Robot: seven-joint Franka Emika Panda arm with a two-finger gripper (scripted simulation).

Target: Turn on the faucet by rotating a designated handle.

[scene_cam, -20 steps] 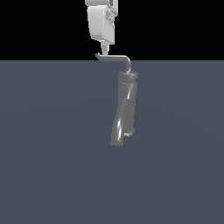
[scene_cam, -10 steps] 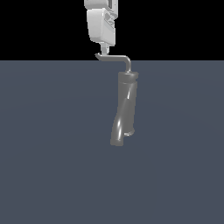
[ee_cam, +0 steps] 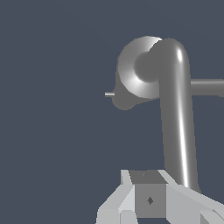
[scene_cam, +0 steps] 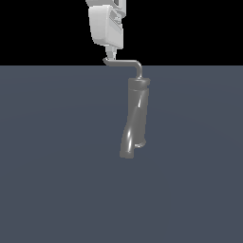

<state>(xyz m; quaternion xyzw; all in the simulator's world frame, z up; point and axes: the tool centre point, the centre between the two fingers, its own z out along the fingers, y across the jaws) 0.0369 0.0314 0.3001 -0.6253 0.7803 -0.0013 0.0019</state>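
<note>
The faucet is a glossy dark grey twisted cylinder standing upright on the flat grey floor, its curved spout end nearer the camera. The handle, a thin dark-grey L-shaped rod, comes off its top end and runs toward the exterior view's left. My white gripper comes down from above, with its narrow tips right at the handle's hooked end. In the wrist view the faucet is seen end-on. There the handle runs to just beside my gripper, whose fingers are together with nothing between them.
The grey floor surrounds the faucet in both views. In the wrist view a short thin pin sticks out of one side of the faucet and a thicker grey bar out of the other.
</note>
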